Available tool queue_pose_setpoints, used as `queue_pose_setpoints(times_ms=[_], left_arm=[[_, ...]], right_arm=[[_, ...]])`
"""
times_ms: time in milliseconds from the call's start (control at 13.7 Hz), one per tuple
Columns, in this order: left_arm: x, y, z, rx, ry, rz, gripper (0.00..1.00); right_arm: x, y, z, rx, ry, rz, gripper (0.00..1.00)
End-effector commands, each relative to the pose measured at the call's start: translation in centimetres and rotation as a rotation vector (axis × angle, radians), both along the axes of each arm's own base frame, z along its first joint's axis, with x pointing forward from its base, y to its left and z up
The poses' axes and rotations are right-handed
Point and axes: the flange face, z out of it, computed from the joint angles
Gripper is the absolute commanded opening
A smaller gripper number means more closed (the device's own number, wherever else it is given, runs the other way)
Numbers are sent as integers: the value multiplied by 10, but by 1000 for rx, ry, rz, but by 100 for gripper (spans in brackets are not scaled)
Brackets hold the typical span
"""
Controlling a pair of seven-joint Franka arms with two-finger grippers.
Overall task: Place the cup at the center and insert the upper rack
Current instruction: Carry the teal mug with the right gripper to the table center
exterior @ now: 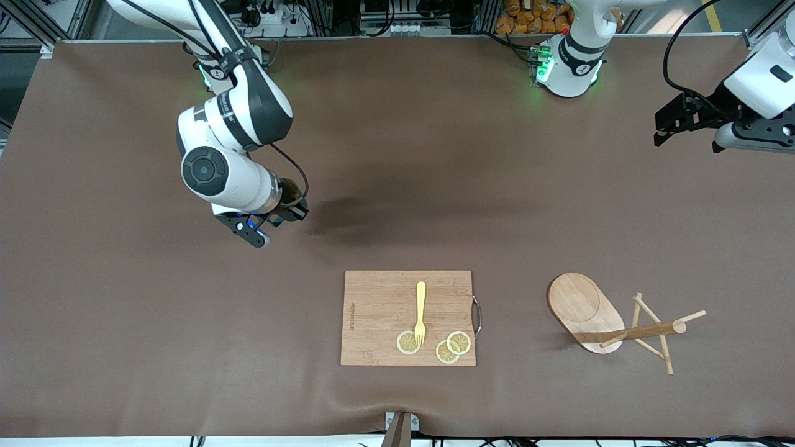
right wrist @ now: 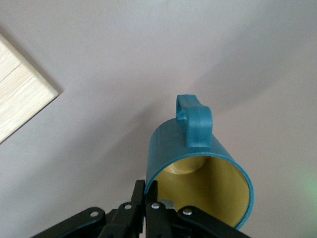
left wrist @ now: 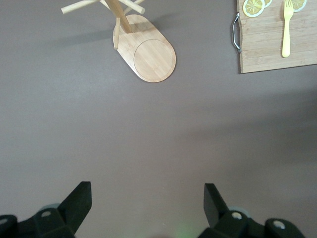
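**Cup held aloft, rack standing apart from the board**

The right gripper is clamped tight on the rim of the cup, one finger inside the yellow lining and one outside on the teal wall. The cup hangs in the air, tilted, handle uppermost in the right wrist view, over bare brown table toward the right arm's end. In the front view only a sliver of the cup shows under the arm's wrist.

The left gripper hovers with its jaws spread wide and nothing between them, over the table at the left arm's end, and that arm waits.

The upper rack sits near the front camera toward the left arm's end, its post standing upright and its thin pegs crossing at the tip. Well apart from it, toward the middle, lies a wooden cutting board. A yellow fork rests on the board with three lemon slices; its tines overlap one of them.
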Motion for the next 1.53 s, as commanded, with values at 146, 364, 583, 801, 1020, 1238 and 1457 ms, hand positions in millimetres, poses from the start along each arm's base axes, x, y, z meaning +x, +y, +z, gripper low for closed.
queue_pose_setpoints(times_ms=[146, 364, 583, 801, 1020, 1238, 1457], left_arm=[[0, 1, 4, -13, 6, -10, 100], [0, 1, 4, -13, 6, -10, 100], [0, 1, 4, -13, 6, -10, 100], [0, 1, 4, -13, 6, -9, 100], [0, 0, 4, -16, 6, -11, 100], [0, 1, 4, -16, 6, -10, 100], [0, 0, 4, -18, 6, -11, 100]], right_arm=[[-18, 53, 9, 28, 32, -256, 0], [-41, 107, 0, 6, 13, -393, 0], [-64, 152, -7, 7, -14, -533, 0], [-81, 179, -15, 5, -24, -610, 0], [-98, 204, -27, 7, -29, -688, 0], [-108, 223, -54, 11, -42, -751, 0], [-109, 230, -70, 17, -61, -750, 0]])
